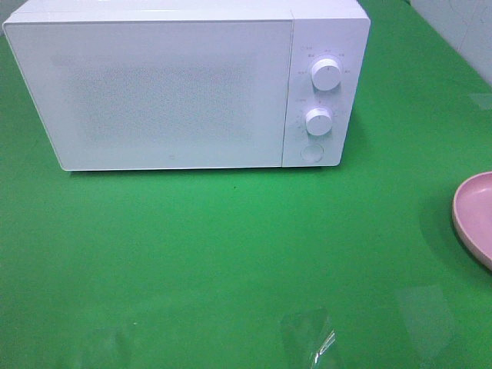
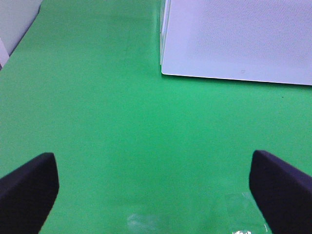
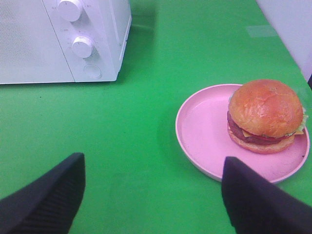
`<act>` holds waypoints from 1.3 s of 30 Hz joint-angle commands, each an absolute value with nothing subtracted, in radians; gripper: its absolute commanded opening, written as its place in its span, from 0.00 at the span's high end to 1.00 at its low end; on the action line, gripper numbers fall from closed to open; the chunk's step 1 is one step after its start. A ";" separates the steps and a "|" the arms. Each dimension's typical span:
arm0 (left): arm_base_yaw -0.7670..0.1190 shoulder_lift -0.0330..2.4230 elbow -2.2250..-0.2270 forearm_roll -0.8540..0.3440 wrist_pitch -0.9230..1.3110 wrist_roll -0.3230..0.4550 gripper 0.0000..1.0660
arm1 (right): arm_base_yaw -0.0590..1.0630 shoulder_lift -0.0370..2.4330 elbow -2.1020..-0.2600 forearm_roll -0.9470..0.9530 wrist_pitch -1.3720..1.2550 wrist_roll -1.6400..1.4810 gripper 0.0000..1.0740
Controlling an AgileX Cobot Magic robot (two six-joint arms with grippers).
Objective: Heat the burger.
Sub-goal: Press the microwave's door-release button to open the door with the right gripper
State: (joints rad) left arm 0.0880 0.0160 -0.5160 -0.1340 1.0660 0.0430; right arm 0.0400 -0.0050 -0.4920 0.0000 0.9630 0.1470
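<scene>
Fingers (image 2: 29,190) of the left hand (image 2: 153,165) and right hand (image 3: 153,165) stand wide apart, empty, above the green table (image 3: 146,122), the burger (image 3: 265,114) sitting on a pink plate (image 3: 204,136) just beyond the right hand, the shut white microwave (image 3: 29,44) farther back.

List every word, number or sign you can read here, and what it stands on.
Nothing can be quoted.
Grey marks around the upper knob of the microwave: too small and blurred to read.
Grey marks around the lower knob: also unreadable.
Burger, pink plate: no text.
</scene>
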 commanded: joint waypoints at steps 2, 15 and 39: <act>0.085 0.013 -0.516 -0.131 1.071 0.039 0.08 | 0.038 -0.030 -0.491 -0.007 0.956 0.148 0.30; 0.085 0.013 -0.516 -0.131 1.071 0.039 0.08 | 0.038 -0.030 -0.491 -0.006 0.955 0.148 0.30; 0.085 0.013 -0.516 -0.131 1.071 0.039 0.08 | 0.038 0.296 -0.516 0.000 0.629 0.148 0.30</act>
State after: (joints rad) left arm 0.0880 0.0160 -0.5160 -0.1340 1.0660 0.0430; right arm 0.0400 0.2650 -0.5230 0.0000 0.6920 0.1470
